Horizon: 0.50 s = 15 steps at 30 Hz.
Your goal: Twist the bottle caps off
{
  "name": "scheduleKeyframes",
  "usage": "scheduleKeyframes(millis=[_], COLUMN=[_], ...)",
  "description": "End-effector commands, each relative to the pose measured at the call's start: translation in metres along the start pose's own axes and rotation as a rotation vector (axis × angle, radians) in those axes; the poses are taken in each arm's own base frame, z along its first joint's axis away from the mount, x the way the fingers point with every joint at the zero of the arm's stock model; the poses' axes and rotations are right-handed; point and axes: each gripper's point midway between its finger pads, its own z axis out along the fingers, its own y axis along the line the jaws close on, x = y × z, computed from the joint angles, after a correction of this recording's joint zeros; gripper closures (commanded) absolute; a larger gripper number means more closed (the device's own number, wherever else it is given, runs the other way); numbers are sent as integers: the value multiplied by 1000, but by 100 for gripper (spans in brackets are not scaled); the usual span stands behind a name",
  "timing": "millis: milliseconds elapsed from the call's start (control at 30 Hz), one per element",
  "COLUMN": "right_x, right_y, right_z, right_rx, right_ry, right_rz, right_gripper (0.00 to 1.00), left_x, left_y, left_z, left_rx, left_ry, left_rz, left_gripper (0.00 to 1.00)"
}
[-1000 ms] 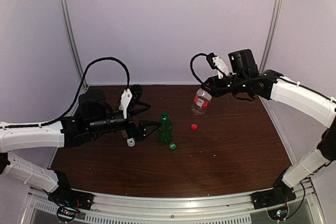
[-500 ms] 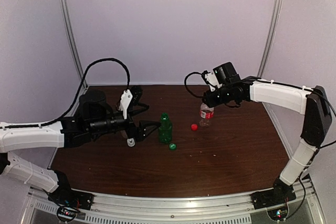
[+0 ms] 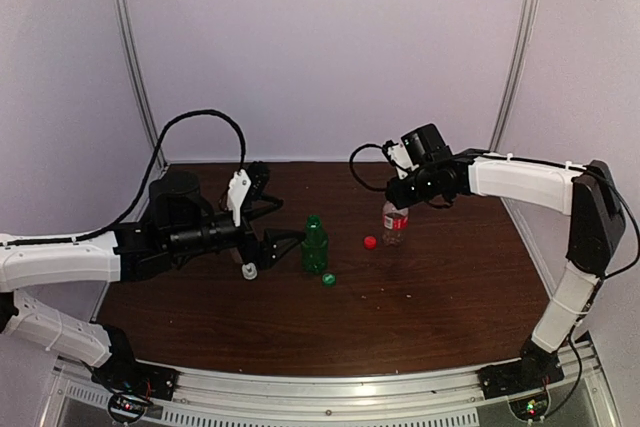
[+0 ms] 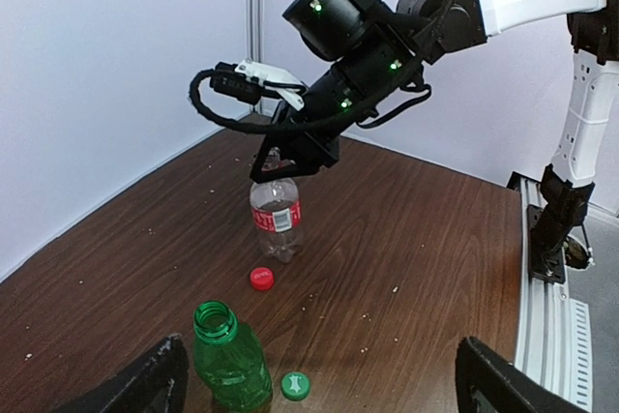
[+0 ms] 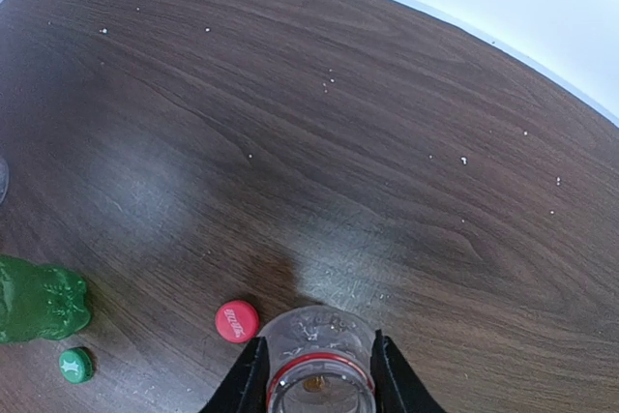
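Note:
The small clear bottle with a red label (image 3: 393, 223) stands upright and uncapped, its base at the tabletop. My right gripper (image 3: 398, 200) is shut on its neck from above; in the right wrist view the open neck (image 5: 319, 360) sits between the fingers (image 5: 245, 381). The red cap (image 3: 370, 242) lies just left of the bottle. The dark green bottle (image 4: 230, 355), uncapped, stands near mid-table with its green cap (image 4: 295, 386) beside it. My left gripper (image 3: 292, 223) is wide open, its fingertips just left of the green bottle. A small white cap (image 3: 249, 272) shows under the left arm.
The brown wooden table (image 3: 440, 297) carries scattered crumbs. White walls and metal posts (image 3: 132, 57) close the back and sides. The right arm (image 4: 406, 36) reaches across the far half. A metal rail (image 3: 330, 387) runs along the near edge.
The right arm has moved down with the red-label bottle, bringing it from the air to the tabletop beside the red cap. The left arm has not moved.

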Motion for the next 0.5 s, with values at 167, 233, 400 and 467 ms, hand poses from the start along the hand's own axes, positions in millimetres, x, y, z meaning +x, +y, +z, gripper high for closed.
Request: scheduleKeyframes(millis=[167,233,400,467], right_x=[-6,-5,-3,-3], right_y=[-13,-14,-17,-18], right_z=[-5,-6,-8,-10], right_rx=[30,30,30,31], right_ry=[-43,-46,-45,-46], right_rz=[22,26,32,34], right_gripper=[62,59,55,52], left_x=[-6,-6,-5,-5], left_y=[5,5,5,6], left_z=[-5,-6,-7,-7], left_rx=[-28,-30,-34,-36], left_ry=[-24,-26,-23,-22], left_rz=[17,19,20,19], left_gripper=[2,2,2,2])
